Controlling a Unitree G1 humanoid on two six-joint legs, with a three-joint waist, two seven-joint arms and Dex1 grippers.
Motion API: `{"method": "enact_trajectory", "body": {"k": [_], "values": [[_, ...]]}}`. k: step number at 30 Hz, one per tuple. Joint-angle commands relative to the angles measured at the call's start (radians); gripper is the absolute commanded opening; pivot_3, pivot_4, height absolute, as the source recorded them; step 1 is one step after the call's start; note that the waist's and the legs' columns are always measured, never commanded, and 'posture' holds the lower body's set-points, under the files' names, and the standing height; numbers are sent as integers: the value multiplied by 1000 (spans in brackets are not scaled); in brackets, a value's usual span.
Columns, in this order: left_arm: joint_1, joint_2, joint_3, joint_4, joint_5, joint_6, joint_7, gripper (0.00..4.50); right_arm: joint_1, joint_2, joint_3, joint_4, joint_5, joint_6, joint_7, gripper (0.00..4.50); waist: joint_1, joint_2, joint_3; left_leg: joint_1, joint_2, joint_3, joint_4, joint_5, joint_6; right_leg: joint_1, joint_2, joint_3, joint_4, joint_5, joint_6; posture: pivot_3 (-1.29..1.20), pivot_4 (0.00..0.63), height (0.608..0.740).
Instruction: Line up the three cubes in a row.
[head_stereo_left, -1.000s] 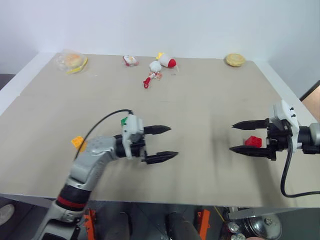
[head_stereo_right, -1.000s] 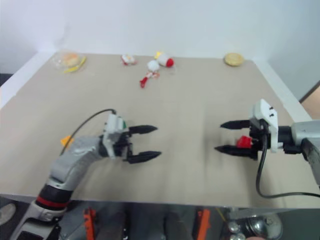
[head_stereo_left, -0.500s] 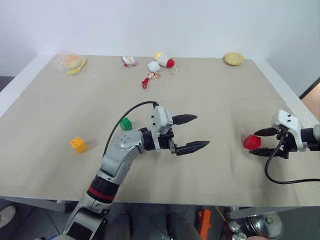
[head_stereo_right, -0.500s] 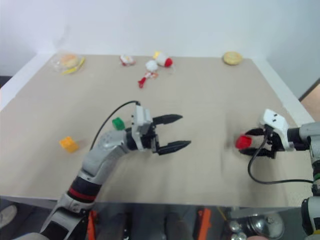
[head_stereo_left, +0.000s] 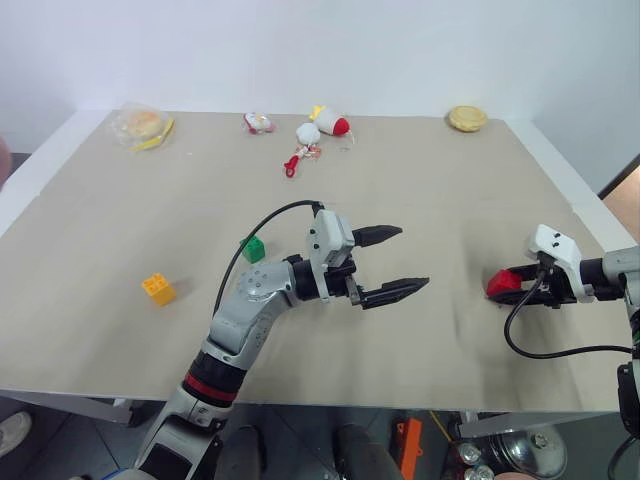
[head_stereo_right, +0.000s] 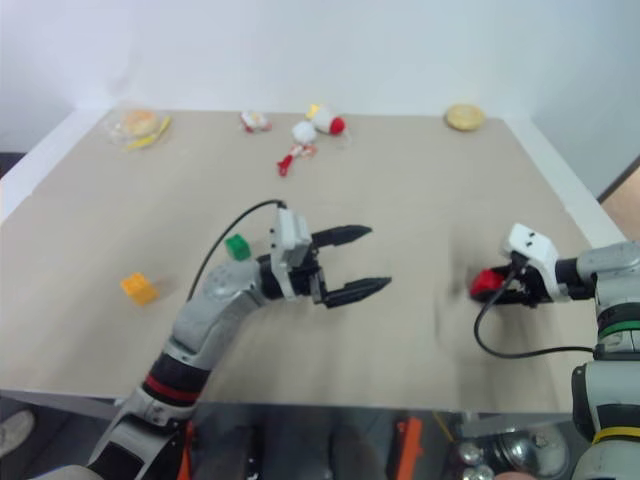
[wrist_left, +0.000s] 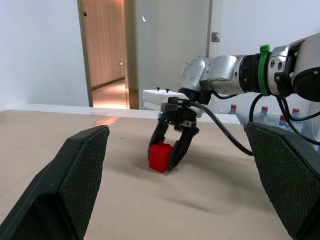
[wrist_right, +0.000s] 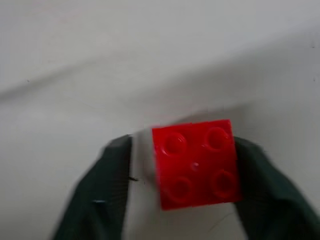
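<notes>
Three cubes on table (head_stereo_left: 420, 200); right pincer (head_stereo_left: 509, 287) closing around red cube (head_stereo_left: 500, 283).

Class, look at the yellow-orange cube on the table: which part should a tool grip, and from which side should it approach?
Grip the yellow-orange cube by two opposite flat side faces, coming down from above. It sits upright on the table with its studded top facing up, so the smooth sides probably give the pads a better seat, and nothing stands close beside it.

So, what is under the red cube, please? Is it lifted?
Under the red cube there is the beige table; it appears to sit on it, between the fingers of the right gripper. Its underside is hidden, so a small gap cannot be excluded.
</notes>
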Motion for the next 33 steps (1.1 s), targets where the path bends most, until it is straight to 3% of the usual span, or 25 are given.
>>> {"method": "enact_trajectory", "body": {"k": [1, 4, 8, 12, 16, 27, 33], "values": [[-5, -6, -3, -20, 2, -17, 0, 4500, -39, -11, -28, -2, 2, -9, 8, 1269, 0, 0, 0, 0, 0, 0, 0, 0, 0, 0, 0, 0, 0, 0, 0, 0, 150, 737], [-2, 18, 2, -16, 8, -26, -18, 4500, -48, -10, -43, -81, 33, 14, 61, 1269, -1, 0, 0, 0, 0, 0, 0, 0, 0, 0, 0, 0, 0, 0, 0, 0, 150, 737], [20, 118, 44, -30, -13, -19, -81, 4500, 41, 0, -59, -439, 163, 181, 160, 1269, -10, 2, 0, 1, 0, 0, 0, 0, 0, 0, 1, 1, 0, 2, 1, 0, 150, 737], [52, 258, 98, -29, -38, -15, -171, 4500, 172, -2, -19, -831, 215, 347, 127, 1269, -10, 3, 0, 1, 2, -4, -2, 0, 0, -1, 4, 0, 2, 2, 2, 0, 150, 737], [64, 345, 132, -8, -47, -24, -232, 4500, 214, 23, 22, -1022, 237, 444, 94, 1269, -8, 3, 0, 0, 2, -4, -3, 0, 0, -3, 4, -1, 3, 0, 0, 0, 150, 737], [73, 363, 137, -24, -41, -19, -242, 4500, 209, 21, 159, -1085, 165, 508, 95, 1269, 2, 2, 0, -2, 2, -3, 0, 0, 0, -3, 3, -2, 3, -2, -3, 0, 150, 737], [96, 352, 134, -56, -41, -9, -218, 4500, 244, 46, 171, -1055, 124, 424, 49, 1269, 2, 2, 0, -2, 2, -4, 0, 0, 0, -3, 3, -2, 3, -2, -3, 0, 150, 737]]}}
